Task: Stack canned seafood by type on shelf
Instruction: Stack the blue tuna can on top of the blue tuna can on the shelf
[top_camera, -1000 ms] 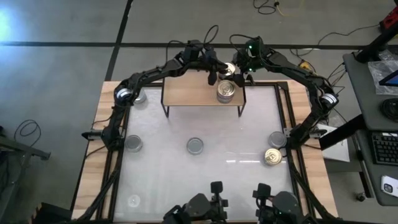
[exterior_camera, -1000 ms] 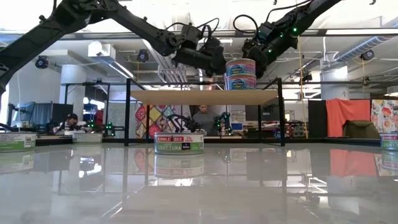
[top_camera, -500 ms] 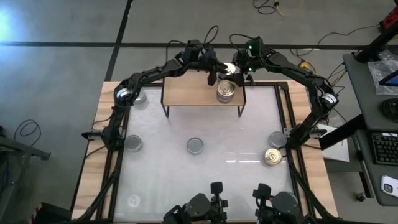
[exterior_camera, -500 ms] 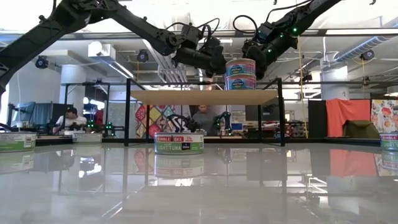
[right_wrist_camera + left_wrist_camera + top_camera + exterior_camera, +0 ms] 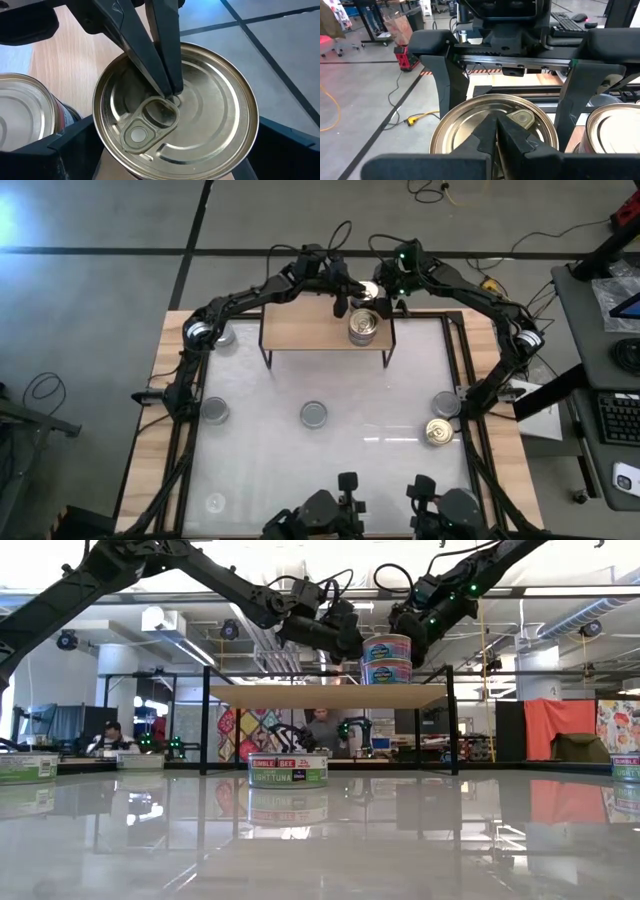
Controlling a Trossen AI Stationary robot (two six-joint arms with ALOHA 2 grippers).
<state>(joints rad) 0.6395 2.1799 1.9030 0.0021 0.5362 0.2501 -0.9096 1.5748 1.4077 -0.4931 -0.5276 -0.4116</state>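
A gold-topped tin (image 5: 175, 125) stands at the far right end of the shelf (image 5: 310, 332). What is under it is hidden. My left gripper (image 5: 172, 92) is shut, its tips on the tin's lid. My right gripper (image 5: 380, 298) is open, with one finger (image 5: 445, 85) on each side of that tin. Next to it, toward the near edge, stands a silver-topped tin (image 5: 362, 327). In the low view two labelled tins (image 5: 387, 658) stand stacked on the shelf between the two grippers. My left gripper presses its shut fingertips (image 5: 496, 131) down on the gold tin's lid (image 5: 186, 107), beside the pull tab (image 5: 150, 120). The fingers slant down from the table's left. The tin stands upright. My right gripper: whether its fingers touch the tin's wall, I cannot tell.
Loose tins lie on the white table top: silver ones (image 5: 214, 411), (image 5: 313, 415), (image 5: 445, 404) and a gold one (image 5: 437, 432), plus one at the far left (image 5: 222, 335). The shelf's left half is bare wood (image 5: 295, 328). A tin (image 5: 288, 770) stands in front of the shelf.
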